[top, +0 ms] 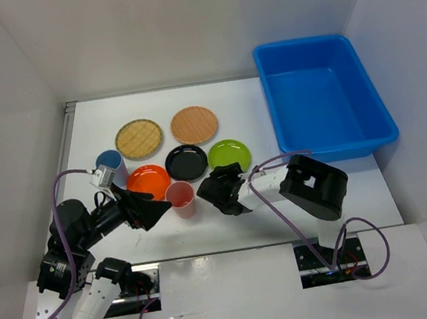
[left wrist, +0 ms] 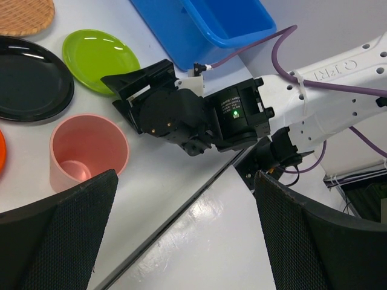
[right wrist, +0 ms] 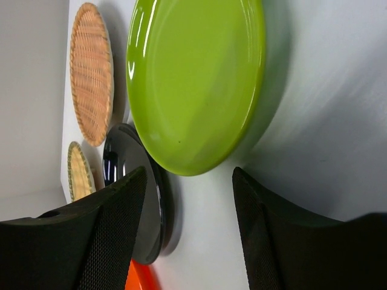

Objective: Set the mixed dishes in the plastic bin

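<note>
Nothing has gone into the bin yet, so all seven dishes are left to move.

At far left a blue cup point(top: 112, 166) stands on the white surface. The left hand point(top: 155, 208) is just in front of it, its fingers spread wide and holding nothing. A flat tan plate point(top: 138, 138) with a woven look lies at the back. Nearer are a glossy orange plate point(top: 148, 182) and a smooth, open-topped pink cup point(top: 181, 199), which stands just ahead of the left hand. Next come a shiny black plate point(top: 186, 162) and, behind it, a second woven plate point(top: 193, 124), which is more reddish. A lime green plate point(top: 229, 155) follows, shallow and round with a slick glaze. The right hand point(right wrist: 186, 181) is low and just in front of the green plate's rim, its fingers apart and empty. At far right sits the bin point(top: 300, 42), a deep rectangular tub of bright blue plastic with a rolled rim and nothing inside.
</note>
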`<state>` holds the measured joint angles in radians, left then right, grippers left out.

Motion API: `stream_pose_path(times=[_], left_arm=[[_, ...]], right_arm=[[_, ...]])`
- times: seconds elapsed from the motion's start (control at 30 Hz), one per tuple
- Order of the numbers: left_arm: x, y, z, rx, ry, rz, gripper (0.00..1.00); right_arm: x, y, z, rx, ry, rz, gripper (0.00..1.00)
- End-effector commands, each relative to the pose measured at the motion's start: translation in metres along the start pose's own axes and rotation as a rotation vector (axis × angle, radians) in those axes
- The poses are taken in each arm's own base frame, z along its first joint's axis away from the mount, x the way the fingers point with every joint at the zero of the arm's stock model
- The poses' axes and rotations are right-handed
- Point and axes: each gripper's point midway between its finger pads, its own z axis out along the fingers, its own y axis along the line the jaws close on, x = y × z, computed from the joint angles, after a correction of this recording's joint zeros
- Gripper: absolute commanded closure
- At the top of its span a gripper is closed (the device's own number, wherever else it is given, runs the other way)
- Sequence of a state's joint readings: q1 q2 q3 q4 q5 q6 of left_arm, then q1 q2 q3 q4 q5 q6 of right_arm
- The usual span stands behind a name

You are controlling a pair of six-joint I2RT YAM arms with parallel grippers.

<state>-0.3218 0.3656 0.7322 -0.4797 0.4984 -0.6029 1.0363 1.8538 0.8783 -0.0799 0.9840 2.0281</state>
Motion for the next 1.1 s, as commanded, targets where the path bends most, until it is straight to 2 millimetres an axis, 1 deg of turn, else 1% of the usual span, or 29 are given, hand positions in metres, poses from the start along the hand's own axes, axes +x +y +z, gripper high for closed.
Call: stream_pose_path(times=[0.0, 0.03, 0.07, 0.13, 0.17, 0.23, 0.33, 0.37, 0.4, 0.43, 0.47, 0.5, 0.53, 0.57, 0.63, 0.67, 0.7, 0.73, 0.77, 0.8, 0.9, 1.0, 1.07], left_arm=[[-0.003, -0.003, -0.001, 0.014, -0.017, 0.029, 0.00], [-0.002, -0.002, -0.002, 0.010, -0.010, 0.024, 0.00], [-0.002, -0.004, -0.003, 0.014, -0.017, 0.029, 0.00], [-0.002, -0.004, -0.003, 0.014, -0.017, 0.029, 0.00], [-0.002, -0.004, -0.003, 0.014, -0.017, 0.029, 0.00], [-0.003, -0.002, -0.003, 0.006, -0.022, 0.038, 0.00], [-0.001, -0.001, -0.003, 0.002, -0.015, 0.033, 0.00], [-0.001, -0.001, -0.003, 0.002, -0.015, 0.033, 0.00], [-0.001, -0.001, -0.003, 0.002, -0.015, 0.033, 0.00], [0.000, -0.003, -0.003, 0.009, -0.010, 0.035, 0.00], [0.000, -0.003, -0.003, 0.009, -0.010, 0.035, 0.00], [0.000, -0.003, -0.003, 0.009, -0.010, 0.035, 0.00], [0.000, -0.003, -0.003, 0.009, -0.010, 0.035, 0.00], [-0.001, -0.004, -0.005, 0.013, -0.017, 0.039, 0.00], [-0.001, -0.004, -0.005, 0.013, -0.017, 0.039, 0.00], [-0.001, -0.004, -0.005, 0.013, -0.017, 0.039, 0.00], [-0.001, -0.004, -0.005, 0.013, -0.017, 0.039, 0.00], [-0.001, -0.004, -0.005, 0.013, -0.017, 0.039, 0.00], [-0.001, -0.004, -0.005, 0.013, -0.017, 0.039, 0.00], [-0.001, -0.004, -0.005, 0.013, -0.017, 0.039, 0.00], [-0.002, -0.003, -0.005, 0.005, -0.021, 0.039, 0.00], [-0.002, -0.003, -0.005, 0.005, -0.021, 0.039, 0.00], [-0.002, -0.003, -0.005, 0.005, -0.021, 0.039, 0.00]], right_arm=[[-0.014, -0.020, 0.018, 0.102, -0.055, 0.469, 0.34], [-0.013, -0.019, 0.018, 0.098, -0.050, 0.466, 0.33], [-0.012, -0.022, 0.018, 0.105, -0.044, 0.467, 0.33], [-0.015, -0.021, 0.024, 0.114, -0.048, 0.456, 0.33], [-0.013, -0.020, 0.023, 0.116, -0.034, 0.457, 0.33], [-0.014, -0.017, 0.028, 0.118, -0.031, 0.463, 0.33], [-0.016, -0.021, 0.033, 0.126, -0.018, 0.454, 0.34], [-0.015, -0.021, 0.033, 0.126, -0.017, 0.439, 0.38], [-0.017, -0.023, 0.036, 0.135, -0.017, 0.424, 0.39], [-0.018, -0.019, 0.037, 0.134, -0.009, 0.431, 0.41], [-0.017, -0.017, 0.037, 0.129, -0.004, 0.428, 0.44], [-0.016, -0.018, 0.037, 0.134, 0.003, 0.419, 0.46], [-0.019, -0.016, 0.040, 0.132, -0.003, 0.423, 0.47], [-0.017, -0.017, 0.040, 0.138, 0.005, 0.413, 0.54], [-0.017, -0.017, 0.040, 0.138, 0.005, 0.413, 0.58], [-0.017, -0.017, 0.040, 0.138, 0.005, 0.413, 0.65], [-0.020, -0.018, 0.042, 0.140, -0.001, 0.409, 0.69], [-0.018, -0.013, 0.042, 0.135, 0.002, 0.416, 0.72], [-0.018, -0.013, 0.042, 0.135, 0.002, 0.416, 0.75], [-0.018, -0.013, 0.042, 0.135, 0.002, 0.416, 0.81], [-0.018, -0.016, 0.041, 0.147, 0.005, 0.408, 0.89], [-0.017, -0.013, 0.041, 0.152, 0.002, 0.400, 0.96], [-0.018, -0.013, 0.038, 0.150, -0.002, 0.387, 0.96]])
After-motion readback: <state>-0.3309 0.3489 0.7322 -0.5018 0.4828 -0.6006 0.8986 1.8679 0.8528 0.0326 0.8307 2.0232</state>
